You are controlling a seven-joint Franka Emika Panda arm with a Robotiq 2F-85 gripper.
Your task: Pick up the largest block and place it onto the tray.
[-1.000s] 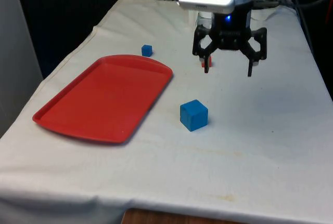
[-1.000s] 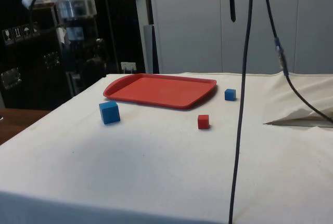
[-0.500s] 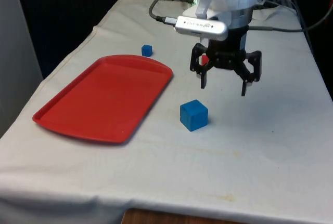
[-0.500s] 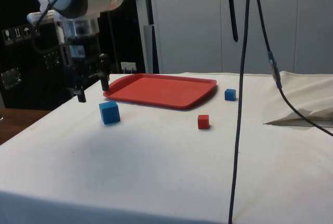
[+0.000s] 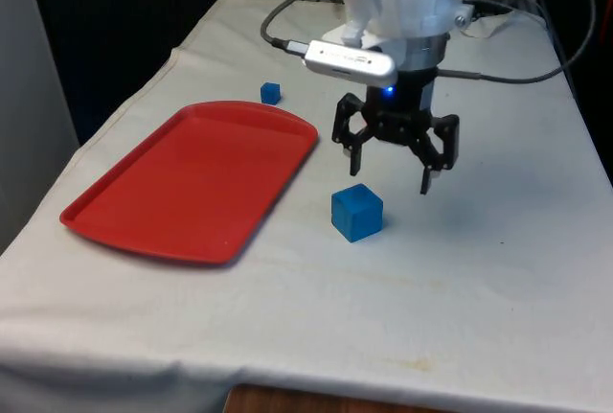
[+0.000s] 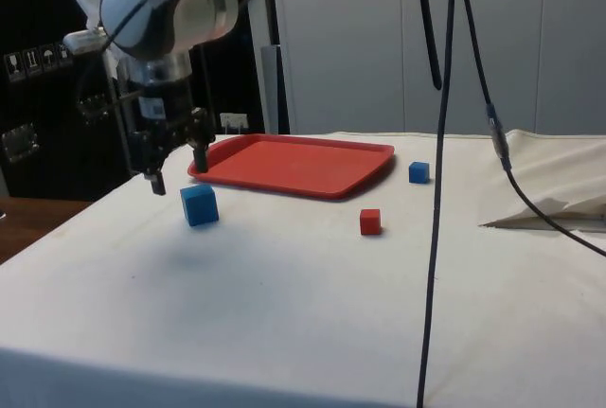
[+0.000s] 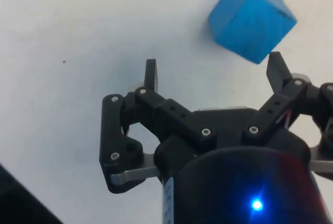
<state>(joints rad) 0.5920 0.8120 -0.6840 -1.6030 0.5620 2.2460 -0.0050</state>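
The largest block, a blue cube (image 5: pixel 356 212) (image 6: pixel 199 205) (image 7: pixel 252 18), sits on the white cloth just off the red tray's (image 5: pixel 192 178) (image 6: pixel 294 162) near corner. My gripper (image 5: pixel 388 175) (image 6: pixel 177 176) (image 7: pixel 213 70) hovers open a little above the cloth, slightly behind the cube and toward the front view's right of it. Nothing is between its fingers. In the wrist view the cube lies just beyond one fingertip (image 7: pixel 274 63), outside the gap.
A small blue block (image 5: pixel 270 93) (image 6: pixel 418 172) rests by the tray's far corner. A small red block (image 6: pixel 370 221) lies farther back on the cloth, hidden behind the gripper in the front view. Black cables (image 6: pixel 437 143) hang across the side view.
The gripper has come down and moved toward the front edge and the front view's left, closing on the big blue cube. It stays open. The blocks and tray have not moved.
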